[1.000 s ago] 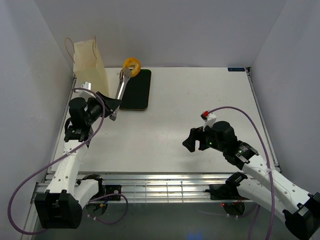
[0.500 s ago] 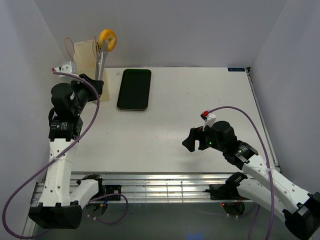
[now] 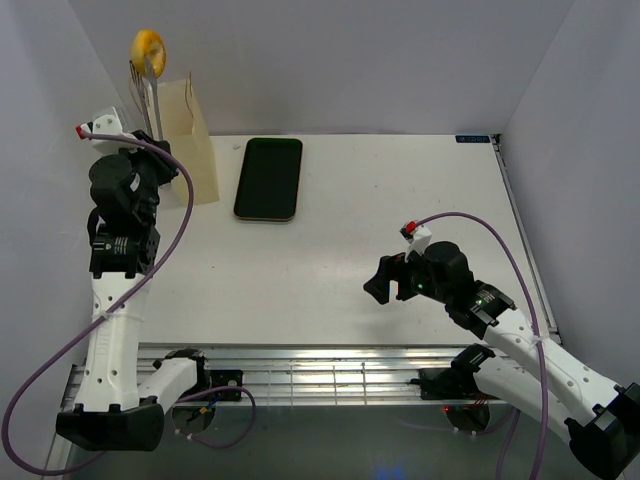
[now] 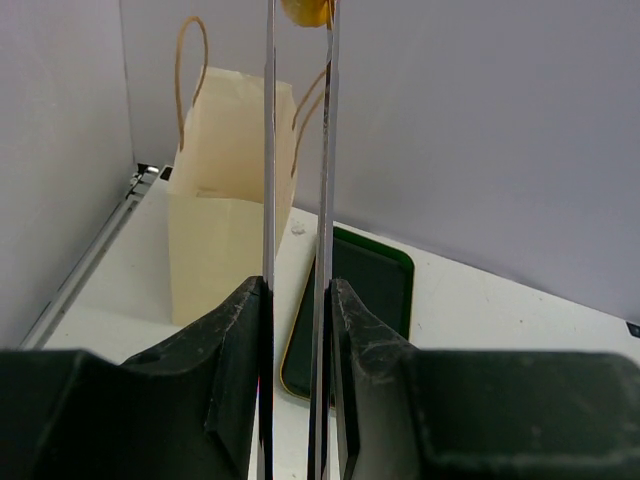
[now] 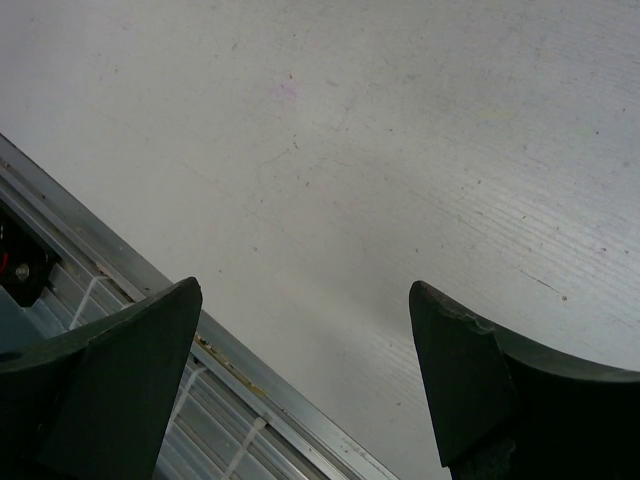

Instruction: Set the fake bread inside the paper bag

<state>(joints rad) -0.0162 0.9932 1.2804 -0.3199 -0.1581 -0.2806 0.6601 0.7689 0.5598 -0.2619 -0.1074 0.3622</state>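
Observation:
My left gripper is shut on a pair of metal tongs. The tongs pinch the orange-brown ring of fake bread at their tips, high above the open top of the cream paper bag. In the left wrist view the tongs run up between my fingers to the ring, with the bag standing below and to the left. The other pastries are out of view. My right gripper is open and empty over bare table.
A black rectangular tray lies empty just right of the bag; it also shows in the left wrist view. The bag stands in the back left corner against the walls. The table's metal front rail is nearer to me than my right gripper.
My left arm has swung the tongs and the orange ring left and upward, from over the black tray to above the paper bag. The right arm has not moved.

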